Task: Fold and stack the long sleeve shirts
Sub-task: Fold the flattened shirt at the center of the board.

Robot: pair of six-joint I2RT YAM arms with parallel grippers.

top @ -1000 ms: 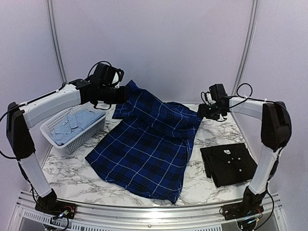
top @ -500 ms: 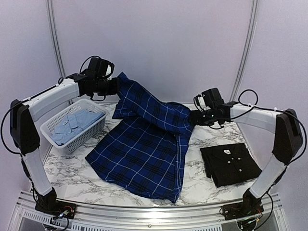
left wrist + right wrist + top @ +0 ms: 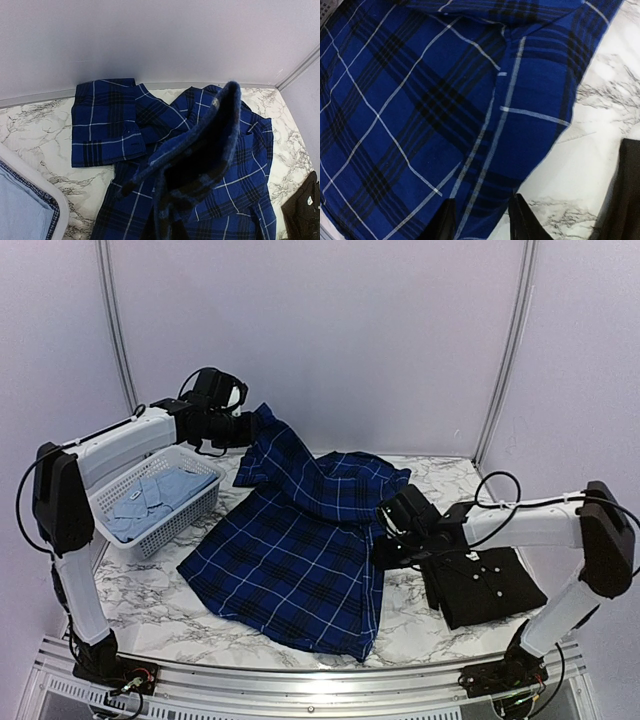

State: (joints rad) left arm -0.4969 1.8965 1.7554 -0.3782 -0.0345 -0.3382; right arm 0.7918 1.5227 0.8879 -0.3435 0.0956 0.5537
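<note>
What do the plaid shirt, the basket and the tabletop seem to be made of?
Plaid shirt: soft woven cloth, matte; it drapes and creases. Basket: white plastic, probably; rigid lattice walls. Tabletop: marble-look, white with grey veins; stone or printed laminate, cannot tell.

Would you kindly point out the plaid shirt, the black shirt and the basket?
plaid shirt (image 3: 290,560): top external view, flat body panel.
black shirt (image 3: 482,585): top external view, folded front.
basket (image 3: 170,528): top external view, near wall.

Left gripper (image 3: 247,429) fingertips under plaid shirt (image 3: 300,560)

White arm links (image 3: 120,445) with black joints (image 3: 60,502), looping black cables (image 3: 497,480), tapered black fingers (image 3: 522,220)
</note>
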